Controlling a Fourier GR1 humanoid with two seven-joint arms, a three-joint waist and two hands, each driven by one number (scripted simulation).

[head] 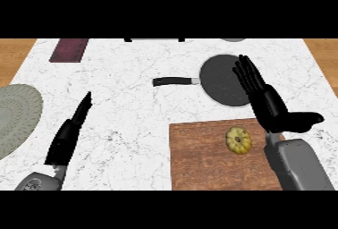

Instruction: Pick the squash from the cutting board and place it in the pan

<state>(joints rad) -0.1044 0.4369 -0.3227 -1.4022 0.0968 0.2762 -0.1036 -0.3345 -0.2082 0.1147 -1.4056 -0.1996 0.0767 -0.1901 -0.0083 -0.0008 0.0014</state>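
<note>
The squash (pixel 238 140) is lying right of centre on the cutting board (pixel 198 161), just left of and below the right hand (pixel 267 100), which is hovering with fingers straight, holding nothing, farther forward than the left hand (pixel 69 134).

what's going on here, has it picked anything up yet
Not yet. The yellow squash lies on the wooden cutting board, untouched. The robot's right hand is open with straight fingers, above the board's far right corner and partly over the dark pan, holding nothing. The left hand is open too, over the counter at the left. The pan has nothing in it.
</note>
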